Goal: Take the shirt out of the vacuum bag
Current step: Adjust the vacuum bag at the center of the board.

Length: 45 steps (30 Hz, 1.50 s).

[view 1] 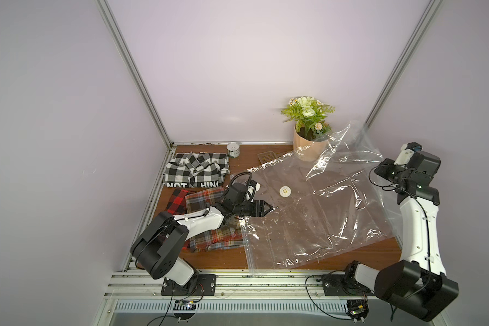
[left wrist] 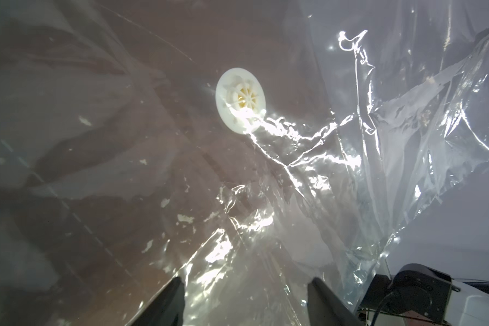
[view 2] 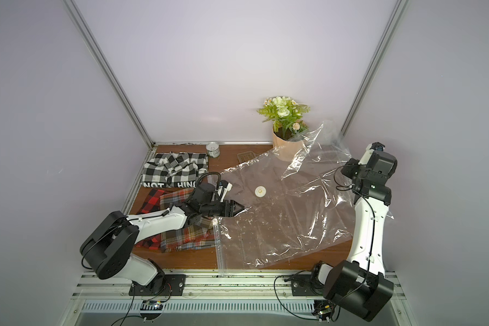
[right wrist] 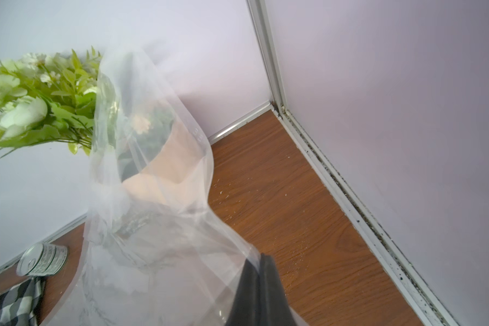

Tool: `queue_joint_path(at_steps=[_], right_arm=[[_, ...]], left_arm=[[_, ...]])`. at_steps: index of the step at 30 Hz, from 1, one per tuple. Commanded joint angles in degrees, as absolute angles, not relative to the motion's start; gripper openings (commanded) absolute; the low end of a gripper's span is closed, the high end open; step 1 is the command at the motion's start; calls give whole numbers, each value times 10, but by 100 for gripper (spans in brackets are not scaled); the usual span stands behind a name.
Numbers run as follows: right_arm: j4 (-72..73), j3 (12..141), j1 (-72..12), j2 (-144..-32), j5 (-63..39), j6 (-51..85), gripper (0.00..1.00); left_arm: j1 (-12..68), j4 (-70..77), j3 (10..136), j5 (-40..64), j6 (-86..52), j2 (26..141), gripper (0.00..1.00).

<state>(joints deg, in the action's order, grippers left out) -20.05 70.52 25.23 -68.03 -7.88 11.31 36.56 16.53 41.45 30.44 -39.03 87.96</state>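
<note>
- Left gripper sits just left of centre in both top views. Its jaws are apart and hold nothing, and its tips are at the left edge of the vacuum bag. Whether they are inside the mouth or on top of the film I cannot tell.
- In the left wrist view its two dark fingers frame crinkled clear film. The round white valve is ahead of them, at upper centre.
- Right gripper, at the bottom of the right wrist view, is clamped tight on a fold of the bag's film.
- In the top views the bag's far right part stands raised off the wooden table, rising in front of the beige pot.
- The rest of the bag lies flat across the middle and right of the table. Its zip-seal edge runs down toward lower centre.
- Brown-and-orange plaid shirt lies on the table outside the bag, touching the zip edge and partly under the left arm.
- Red-and-black checked shirt shows from under it at its left.
- Black-and-white checked shirt lies folded in the table's back left corner.
- Tin can stands at the back edge, and a small brown slotted piece lies between it and the pot.
- White flowers with green fronds rise from the pot.
</note>
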Motion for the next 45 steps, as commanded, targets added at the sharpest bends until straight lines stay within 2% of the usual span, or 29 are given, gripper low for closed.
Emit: queue_joint_path(at_steps=[1, 4, 9, 15, 18, 24, 28, 45], right_arm=[[-207, 729, 255, -671, -47, 99, 0], [-210, 731, 263, -674, -21, 94, 0], [-203, 736, 275, -679, -36, 99, 0], [-191, 725, 273, -669, -88, 100, 0], [-183, 709, 265, -659, -139, 111, 0], [-181, 705, 182, -651, -174, 127, 0], [-204, 714, 121, -650, -130, 132, 0], [-229, 707, 13, -600, -121, 243, 0]], left_arm=[[361, 163, 419, 267, -394, 877, 71], [331, 193, 391, 285, -415, 859, 71], [331, 146, 418, 280, -389, 844, 71], [385, 149, 469, 283, -391, 870, 72], [403, 197, 487, 312, -422, 902, 72], [419, 234, 517, 324, -437, 955, 72], [422, 256, 536, 331, -448, 993, 71], [427, 283, 579, 342, -446, 1109, 70]])
